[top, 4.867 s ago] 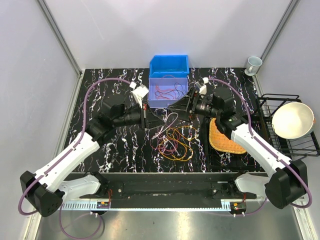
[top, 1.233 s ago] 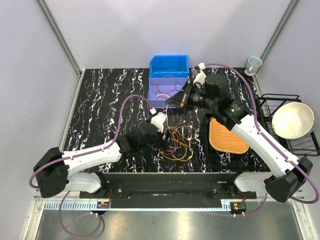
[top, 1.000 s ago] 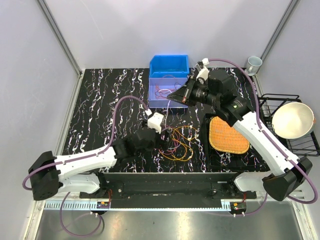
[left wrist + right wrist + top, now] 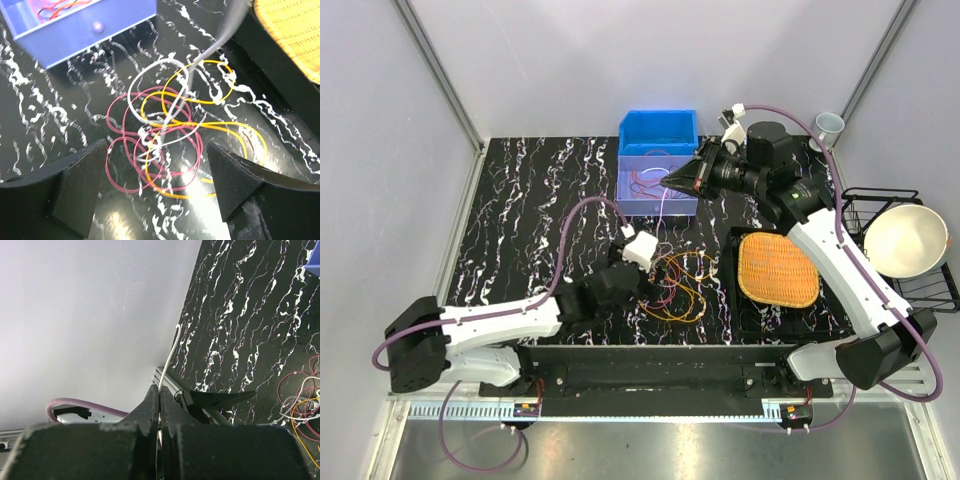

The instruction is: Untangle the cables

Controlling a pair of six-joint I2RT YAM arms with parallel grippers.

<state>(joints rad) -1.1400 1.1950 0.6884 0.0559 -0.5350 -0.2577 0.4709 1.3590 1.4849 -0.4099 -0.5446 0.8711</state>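
Cables, thin flexible wires in red, yellow, orange and white [image 4: 677,287], lie in a loose tangled heap of overlapping loops [image 4: 165,145] on the black white-veined marbled worktop [image 4: 540,200], just left of a black tray carrying a woven orange mat [image 4: 778,268]. A few more red and orange strands lie inside the pale blue plastic bin [image 4: 658,203] behind the heap, and a brighter blue bin [image 4: 658,128] stands touching it on the far side.

One white cable [image 4: 170,352] rises out of the heap [image 4: 165,95] to the right gripper [image 4: 160,390], whose fingers are pressed together on it. That right gripper [image 4: 668,182] is held up over the pale bin.

The left gripper [image 4: 156,150] hangs low over the heap with its fingers spread wide, one either side of the loops, holding nothing. In the top view the left gripper [image 4: 642,290] sits at the heap's left edge.
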